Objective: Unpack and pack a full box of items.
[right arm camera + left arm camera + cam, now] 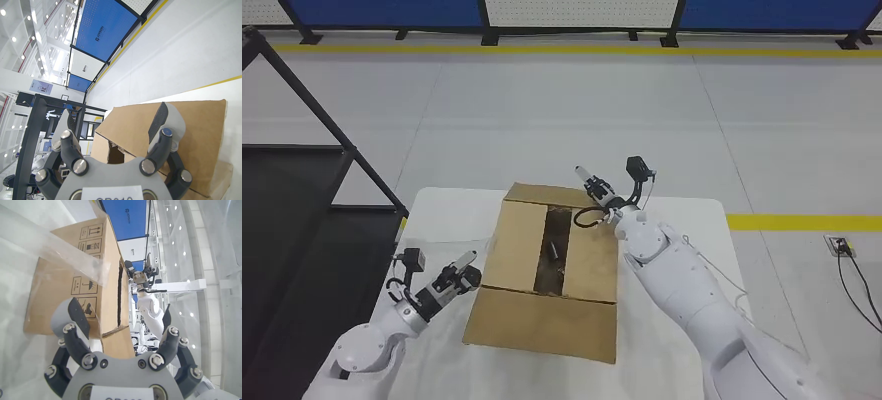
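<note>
A brown cardboard box (547, 270) stands in the middle of the white table (447, 210). Its top flaps are parted along a narrow gap, and something dark (554, 250) lies inside. My left gripper (466, 270) is low beside the box's left side, open and holding nothing; the left wrist view shows the box (75, 281) just past its fingertips (78, 313). My right gripper (589, 180) hovers over the box's far right corner, open and holding nothing, with the flaps (198, 123) under it. It also appears far off as the right gripper (140, 273).
A clear plastic sheet (75, 256) lies against the box's left side near my left gripper. A black metal rack (302, 200) stands left of the table. Bare table (697, 215) lies to the box's right and left.
</note>
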